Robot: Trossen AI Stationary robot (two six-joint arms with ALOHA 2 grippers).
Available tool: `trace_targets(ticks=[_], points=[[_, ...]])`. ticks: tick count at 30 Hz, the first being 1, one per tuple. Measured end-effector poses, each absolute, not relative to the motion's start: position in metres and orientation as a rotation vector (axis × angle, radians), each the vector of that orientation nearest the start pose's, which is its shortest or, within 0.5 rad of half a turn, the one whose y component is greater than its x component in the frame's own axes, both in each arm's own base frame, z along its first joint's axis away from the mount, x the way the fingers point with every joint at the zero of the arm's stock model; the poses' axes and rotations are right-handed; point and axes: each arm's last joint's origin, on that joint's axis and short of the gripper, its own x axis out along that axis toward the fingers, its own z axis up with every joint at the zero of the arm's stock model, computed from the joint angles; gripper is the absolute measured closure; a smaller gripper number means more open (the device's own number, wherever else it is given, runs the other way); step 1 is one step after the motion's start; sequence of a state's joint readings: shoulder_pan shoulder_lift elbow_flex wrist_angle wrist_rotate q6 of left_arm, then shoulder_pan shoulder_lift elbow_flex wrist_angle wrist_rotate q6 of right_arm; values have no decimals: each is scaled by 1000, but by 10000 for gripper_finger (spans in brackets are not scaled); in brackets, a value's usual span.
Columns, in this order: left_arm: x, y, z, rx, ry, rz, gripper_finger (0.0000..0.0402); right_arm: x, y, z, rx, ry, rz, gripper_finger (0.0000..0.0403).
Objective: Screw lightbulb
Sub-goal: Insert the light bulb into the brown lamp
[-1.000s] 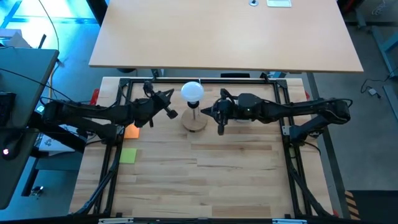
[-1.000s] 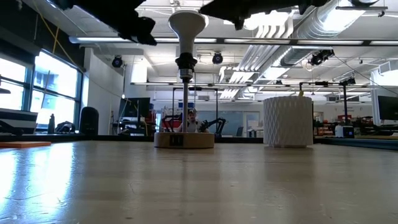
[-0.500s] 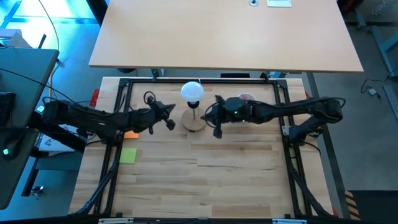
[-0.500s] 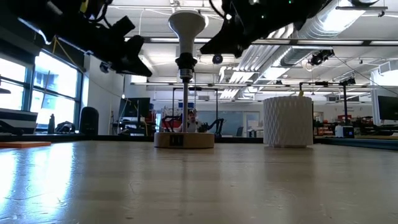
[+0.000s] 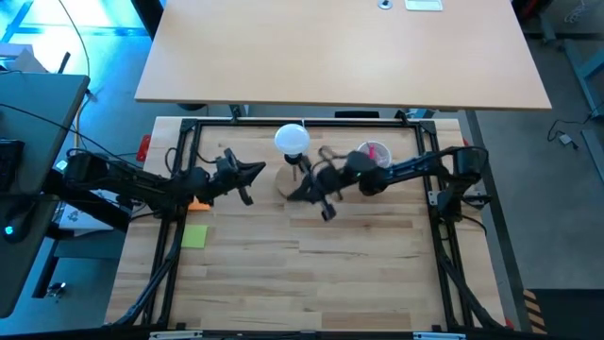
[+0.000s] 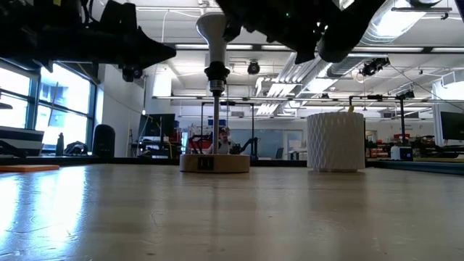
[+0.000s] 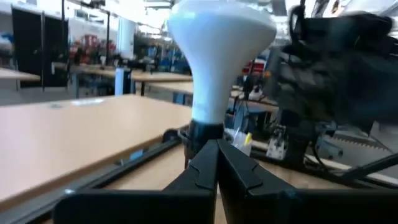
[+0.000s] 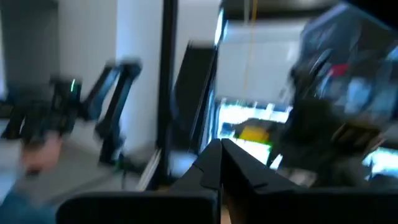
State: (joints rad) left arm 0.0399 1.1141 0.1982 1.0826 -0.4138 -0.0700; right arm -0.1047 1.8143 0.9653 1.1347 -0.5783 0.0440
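So the lightbulb [image 5: 292,140] is sitting upright on top of the thin stem of the lamp stand [image 5: 295,181], globe up, neck down in the black socket [image 6: 216,72]. The stand's round wooden base is flat on the tabletop [image 5: 311,274], toward the far edge, about midway across.

My left tool [image 5: 255,171] is hanging in the air just to the left of the stand, pointing at it, not touching anything. In the left wrist view the two fingers [image 7: 202,168] are pressed tip to tip with nothing between them, and the bulb's neck sits right past the tips, so it's closed and empty.

My right tool [image 5: 326,210] is on the other side, just right of the stand and a bit nearer the front, with the arm reaching in from the right. It's tilted and off the bulb. The right wrist view is too smeared to make out the surroundings, but the fingers [image 8: 214,168] there meet at the tips too, gripping nothing.

Behind my right arm there's a white latticed cup [image 5: 375,153] with pink stuff in it, standing on the tabletop to the right of the stand. On the left side, a green sticky note [image 5: 194,236] lies flat and an orange one [image 5: 198,201] peeks out under my left arm.
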Motion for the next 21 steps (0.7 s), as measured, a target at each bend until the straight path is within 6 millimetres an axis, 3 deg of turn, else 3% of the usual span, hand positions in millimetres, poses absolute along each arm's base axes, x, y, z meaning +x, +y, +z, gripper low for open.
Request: trace_targets(ticks=[6, 10, 16, 21], points=[[191, 29, 202, -48, -215, 464, 402, 355, -66, 284, -44, -416, 325, 403], [189, 39, 205, -8, -230, 495, 402, 322, -89, 304, -125, -477, 136, 403], [187, 54, 216, 86, -286, 561, 401, 278, -105, 294, -175, -439, -95, 403], [199, 77, 239, 153, -262, 465, 401, 277, -104, 270, -130, -365, -91, 403]])
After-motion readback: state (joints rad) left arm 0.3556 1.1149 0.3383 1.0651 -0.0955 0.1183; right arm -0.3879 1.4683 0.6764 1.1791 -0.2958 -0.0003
